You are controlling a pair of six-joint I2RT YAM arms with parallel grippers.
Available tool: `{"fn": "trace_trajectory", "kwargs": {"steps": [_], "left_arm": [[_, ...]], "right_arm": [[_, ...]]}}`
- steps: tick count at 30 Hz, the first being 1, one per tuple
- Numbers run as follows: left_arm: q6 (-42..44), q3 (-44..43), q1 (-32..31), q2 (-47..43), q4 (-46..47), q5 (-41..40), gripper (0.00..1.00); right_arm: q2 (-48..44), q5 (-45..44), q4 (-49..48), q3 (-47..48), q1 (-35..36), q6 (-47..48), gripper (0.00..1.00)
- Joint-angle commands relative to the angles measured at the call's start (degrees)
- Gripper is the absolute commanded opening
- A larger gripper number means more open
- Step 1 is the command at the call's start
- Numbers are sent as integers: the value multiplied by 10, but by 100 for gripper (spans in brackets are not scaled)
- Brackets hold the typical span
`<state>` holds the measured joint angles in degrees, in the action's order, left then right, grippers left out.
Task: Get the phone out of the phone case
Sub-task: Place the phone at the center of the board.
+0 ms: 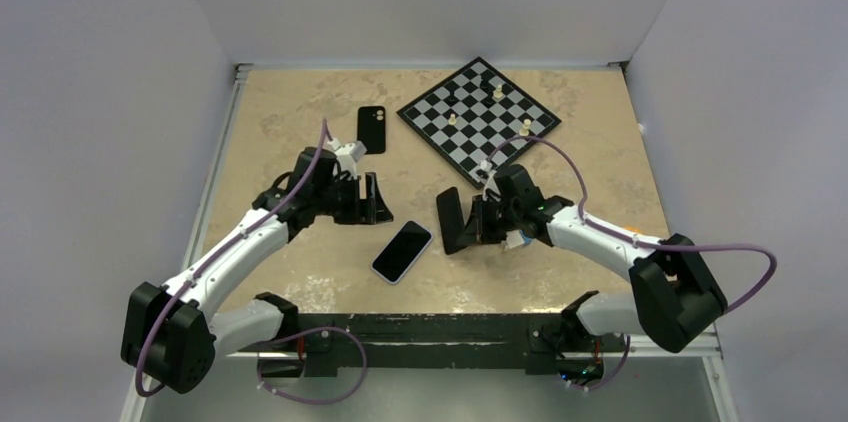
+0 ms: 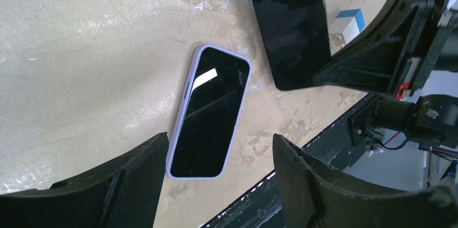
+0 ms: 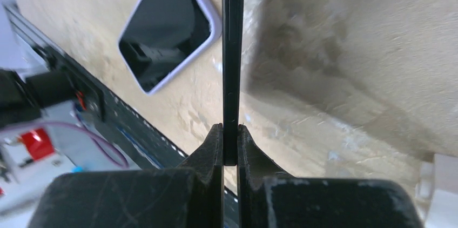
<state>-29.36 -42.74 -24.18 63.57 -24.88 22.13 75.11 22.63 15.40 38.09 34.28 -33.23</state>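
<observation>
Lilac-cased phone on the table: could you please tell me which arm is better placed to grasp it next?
Left, probably: the left gripper is open and aimed at the lilac-cased phone, while the right gripper is shut on a black slab.

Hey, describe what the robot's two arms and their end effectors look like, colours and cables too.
The left arm and right arm share white links between chunky black joint housings, each trailing a looping purple cable. The left end effector and right end effector each have two matte black, wedge-shaped, scuffed fingers.
</observation>
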Motion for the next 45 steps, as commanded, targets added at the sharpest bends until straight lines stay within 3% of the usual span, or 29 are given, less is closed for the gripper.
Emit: {"fn": "trace_trajectory", "kwargs": {"steps": [1, 10, 17, 22, 26, 37, 39, 45], "left_arm": [[-9, 14, -1, -17, 23, 19, 74], [-21, 24, -1, -39, 29, 18, 75], [-18, 29, -1, -42, 24, -2, 77], [-12, 27, -1, -31, 18, 9, 82], [-22, 29, -1, -35, 25, 25, 85], [-8, 16, -3, -1, 30, 39, 88], [7, 0, -13, 19, 20, 41, 96], [68, -66, -99, 88, -49, -53, 100]], "right_arm": [[-16, 34, -147, -31, -40, -92, 0], [-12, 122, -239, -119, -70, -117, 0], [-15, 72, -190, -106, -71, -71, 4], [-2, 63, -192, -102, -71, -63, 13], [-5, 57, -192, -104, -71, -56, 26], [-81, -3, -62, -40, -70, 22, 59], [-109, -31, -23, -19, -70, 46, 65], [-195, -50, 39, 23, -70, 95, 68]]}}
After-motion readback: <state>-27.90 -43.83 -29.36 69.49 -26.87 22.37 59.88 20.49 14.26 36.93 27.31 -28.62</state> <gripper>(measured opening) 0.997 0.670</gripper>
